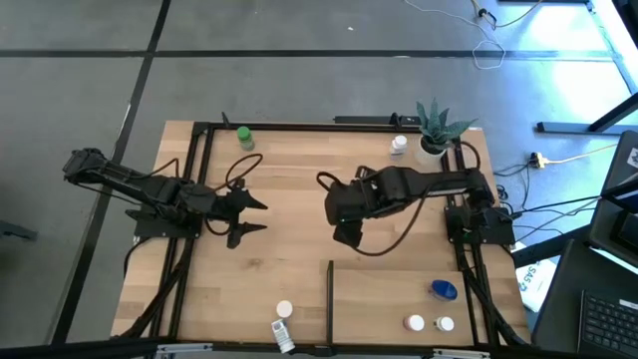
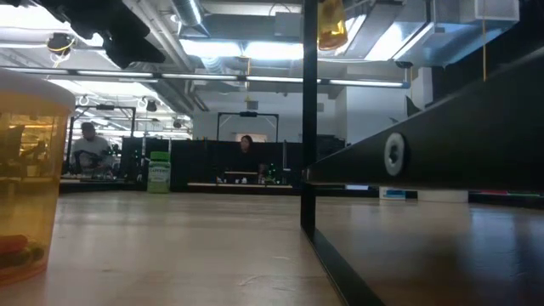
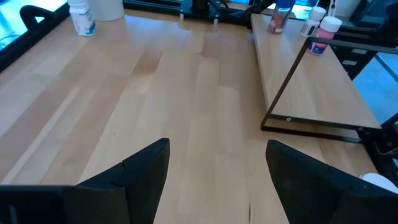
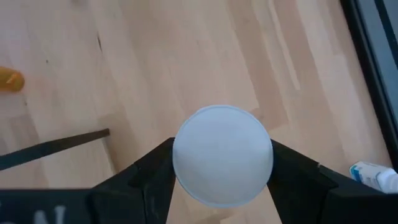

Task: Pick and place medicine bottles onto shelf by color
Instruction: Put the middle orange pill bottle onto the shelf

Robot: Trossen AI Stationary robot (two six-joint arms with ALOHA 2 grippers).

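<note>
My right gripper is over the middle of the table, shut on a white-capped bottle; its orange body shows high in the low view. My left gripper is open and empty at the table's left-middle, its fingers apart in the left wrist view. The shelf is the near-right plank area beside the black divider bar. A blue bottle and two white-capped bottles stand on it. A green bottle stands at the far left. My right gripper pinches the bottle between its two fingers at the sides of the white cap. The fingers come from above, pointing down. The bottle hangs upright below them, its orange body lifted clear of the table.
A potted plant and a white bottle stand at the far right. A white-capped bottle and a lying bottle are at the near edge, left of the divider. An orange bottle stands close to the low camera.
</note>
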